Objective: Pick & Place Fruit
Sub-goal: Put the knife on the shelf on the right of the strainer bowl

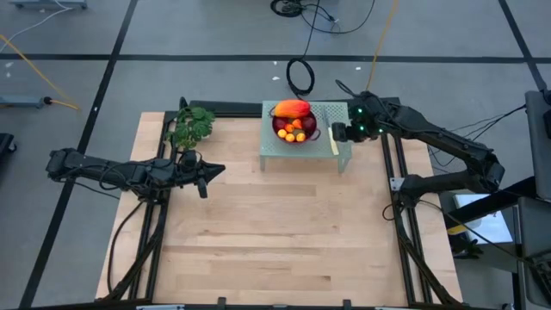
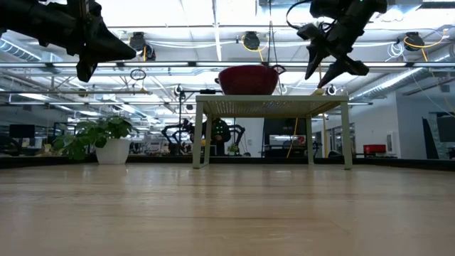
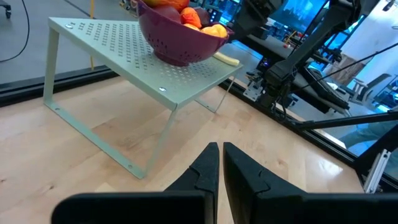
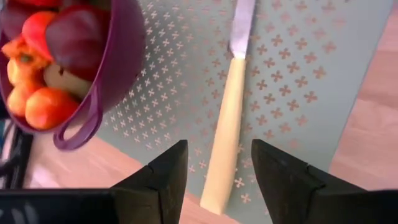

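The bare table (image 1: 275, 232) carried no fruit in front. Midway, the left claw (image 1: 205, 176) hung shut and empty beside the leafy plant (image 1: 191, 125). Farther back, on the perforated stand (image 1: 280, 151), all the fruit (image 1: 294, 125) sat heaped in the purple colander (image 3: 177, 43). The right claw (image 4: 217, 171) hovered partly open, empty, astride the yellow-handled knife (image 4: 229, 124) beside the colander. By this showing, no piece had been placed; all picking remained.

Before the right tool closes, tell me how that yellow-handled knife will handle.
The knife looks slim and stiff, so probably light. Lying flat on the perforated shelf, its smooth handle may slip or pivot between the right tool's open fingers. Unlikely to roll.
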### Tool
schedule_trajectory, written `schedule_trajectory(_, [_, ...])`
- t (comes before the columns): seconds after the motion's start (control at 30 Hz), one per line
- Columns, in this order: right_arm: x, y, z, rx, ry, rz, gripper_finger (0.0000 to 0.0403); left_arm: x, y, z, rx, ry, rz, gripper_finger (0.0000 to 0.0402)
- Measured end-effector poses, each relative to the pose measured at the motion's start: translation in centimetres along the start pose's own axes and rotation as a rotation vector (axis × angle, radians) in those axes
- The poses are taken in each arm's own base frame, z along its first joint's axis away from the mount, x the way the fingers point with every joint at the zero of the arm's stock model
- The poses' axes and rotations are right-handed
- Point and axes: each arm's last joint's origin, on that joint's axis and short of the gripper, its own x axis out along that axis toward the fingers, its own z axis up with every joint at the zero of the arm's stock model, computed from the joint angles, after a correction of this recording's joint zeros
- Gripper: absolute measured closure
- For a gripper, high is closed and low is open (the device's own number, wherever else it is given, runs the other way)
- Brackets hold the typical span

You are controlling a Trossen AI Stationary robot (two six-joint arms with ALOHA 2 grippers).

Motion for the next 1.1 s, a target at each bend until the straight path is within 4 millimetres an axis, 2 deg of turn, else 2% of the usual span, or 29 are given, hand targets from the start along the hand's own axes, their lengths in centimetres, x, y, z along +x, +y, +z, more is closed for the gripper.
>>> schedule_trajectory(0.2, [0.2, 0.0, -0.2, -0.073, 0.04, 0.031, 0.023, 0.0, 0.0, 0.0, -0.003, 0.0, 0.0, 0.038])
schedule_trajectory(0.37, [0.2, -0.7, -0.7, -0.125, 0.075, -0.036, 0.0244, 0.0, 0.0, 0.0, -0.005, -0.001, 0.001, 0.038])
schedule_trajectory(0.63, [0.2, -0.8, -1.0, -0.187, 0.102, -0.061, 0.0298, 0.0, 0.1, 0.0, -0.012, -0.014, 0.022, 0.038])
schedule_trajectory(0.93, [1.4, 0.1, -1.9, -0.263, 0.141, -0.076, 0.0389, 0.0, 0.1, 0.0, -0.012, -0.015, 0.023, 0.038])
schedule_trajectory(1.1, [1.7, 0.2, -1.9, -0.288, 0.135, -0.093, 0.0395, 0.0, 0.1, 0.1, -0.012, -0.015, 0.023, 0.038])
